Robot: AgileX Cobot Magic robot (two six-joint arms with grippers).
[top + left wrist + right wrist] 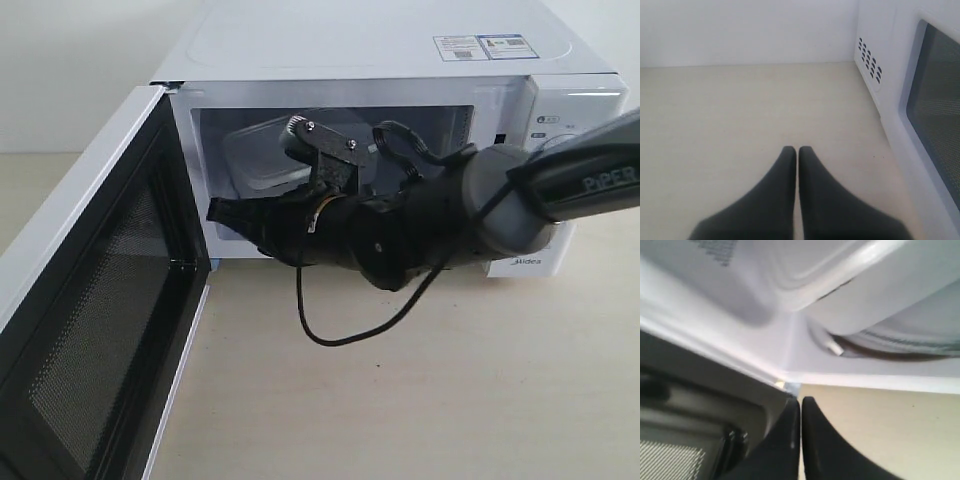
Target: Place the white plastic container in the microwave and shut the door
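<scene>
The door (90, 330) is nearest. It stands wide open on the left and swings out toward the near side. Its dark net window faces the inside. Behind it sits the big white microwave (380, 45), with stickers (480, 46) on its top. The white plastic container (255, 155) is inside the microwave, on the left part of the floor. The right arm reaches in from the right, across the open front. The right gripper (218, 213) points left, low by the near left corner of the opening. Its two fingers are pressed together and hold nothing. A black cable (340, 335) hangs from the arm in a loop over the pale table (450, 400).

In the left wrist view, the left gripper (797, 150) is over the bare table (740, 110). Its fingers touch each other and hold nothing. The outer side of the door (935, 115) is just beside it. Farther off is the side of the microwave (869, 60), with little dark holes.

In the right wrist view, the right gripper (800, 400) has its fingers together, just at the front edge of the microwave. I cannot tell if it touches. The white plastic container (880, 300) sits on the glass turntable (910, 342). The door's (670, 460) net window shows in one corner.
</scene>
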